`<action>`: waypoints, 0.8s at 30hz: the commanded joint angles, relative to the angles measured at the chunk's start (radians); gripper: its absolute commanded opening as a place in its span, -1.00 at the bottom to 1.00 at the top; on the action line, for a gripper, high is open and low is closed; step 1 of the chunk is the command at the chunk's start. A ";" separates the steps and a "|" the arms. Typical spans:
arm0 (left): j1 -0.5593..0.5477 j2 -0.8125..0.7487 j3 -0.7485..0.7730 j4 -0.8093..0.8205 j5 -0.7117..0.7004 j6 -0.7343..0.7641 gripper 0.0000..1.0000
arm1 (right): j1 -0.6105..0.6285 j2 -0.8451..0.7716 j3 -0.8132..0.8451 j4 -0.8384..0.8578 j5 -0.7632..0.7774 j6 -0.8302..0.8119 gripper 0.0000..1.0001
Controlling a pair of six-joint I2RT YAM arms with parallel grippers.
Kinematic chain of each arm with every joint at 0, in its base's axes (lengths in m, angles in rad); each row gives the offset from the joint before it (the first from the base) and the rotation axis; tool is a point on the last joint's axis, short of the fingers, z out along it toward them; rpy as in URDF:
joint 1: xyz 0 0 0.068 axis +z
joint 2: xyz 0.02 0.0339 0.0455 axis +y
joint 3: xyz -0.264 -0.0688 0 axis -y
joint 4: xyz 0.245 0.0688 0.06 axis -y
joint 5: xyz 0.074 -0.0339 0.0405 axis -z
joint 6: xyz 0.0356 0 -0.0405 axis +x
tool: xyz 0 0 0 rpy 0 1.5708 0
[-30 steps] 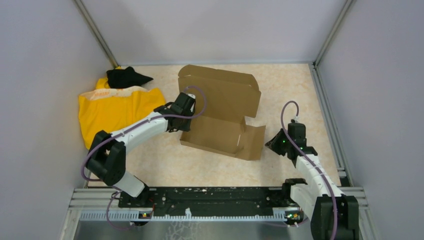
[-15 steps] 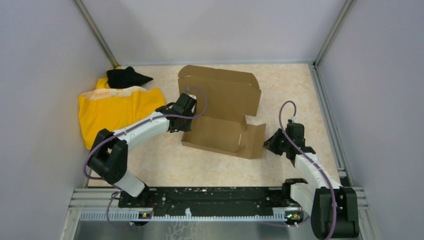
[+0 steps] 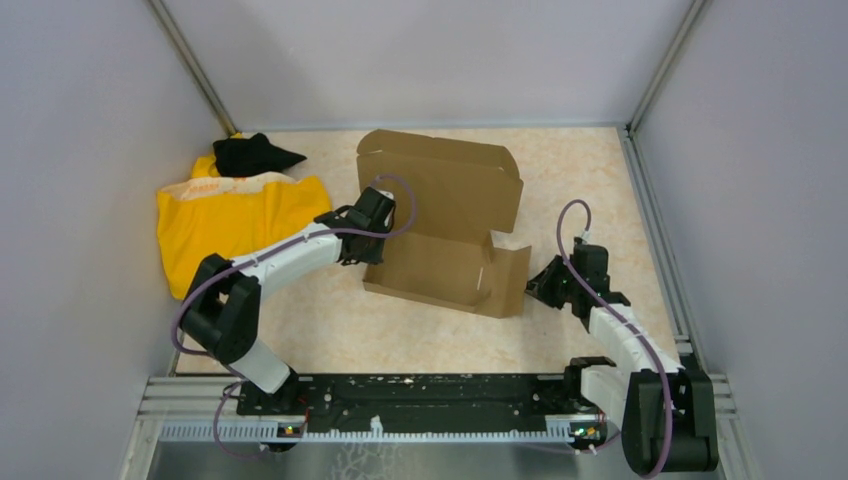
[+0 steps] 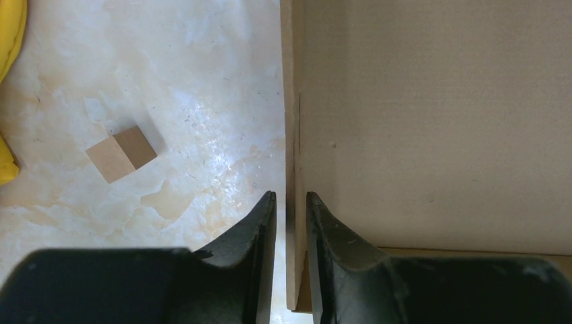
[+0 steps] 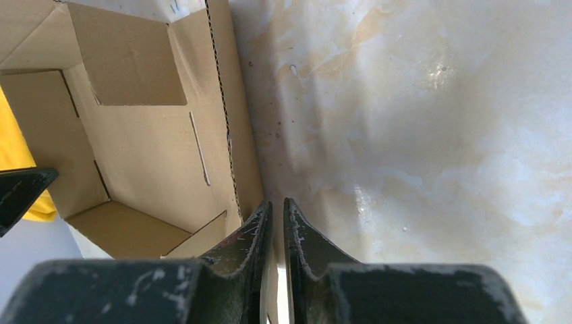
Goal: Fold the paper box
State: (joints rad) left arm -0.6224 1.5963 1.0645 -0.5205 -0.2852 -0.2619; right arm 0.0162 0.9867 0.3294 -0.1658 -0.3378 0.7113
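The left gripper (image 4: 290, 197) straddles the side wall of the paper box (image 4: 432, 121), jaws narrow with the cardboard edge between them — whether they pinch it I cannot tell. The right gripper (image 5: 278, 204) is nearly closed against the outside of the box's end flap, the open tray spreading to its left. A small cardboard scrap (image 4: 121, 153) lies left of the left gripper.

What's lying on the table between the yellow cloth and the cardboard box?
A tiny brown cardboard scrap, shown in the left wrist view, between yellow cloth and paper box.
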 commanded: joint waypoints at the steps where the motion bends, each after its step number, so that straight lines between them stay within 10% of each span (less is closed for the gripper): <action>1: -0.008 0.020 0.008 0.010 -0.015 -0.010 -0.39 | -0.007 0.001 0.059 0.033 -0.013 0.001 -0.78; 13: -0.017 0.043 0.002 0.017 -0.018 -0.022 -0.91 | -0.005 -0.032 0.088 0.024 -0.046 0.001 -0.78; 24: -0.025 0.051 -0.003 0.020 -0.018 -0.033 -0.98 | 0.025 -0.048 0.098 0.085 -0.089 0.032 -0.78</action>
State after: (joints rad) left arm -0.6392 1.6218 1.0645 -0.5137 -0.3077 -0.2764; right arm 0.0242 0.9615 0.3763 -0.1501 -0.3992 0.7250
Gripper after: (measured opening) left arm 0.064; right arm 0.114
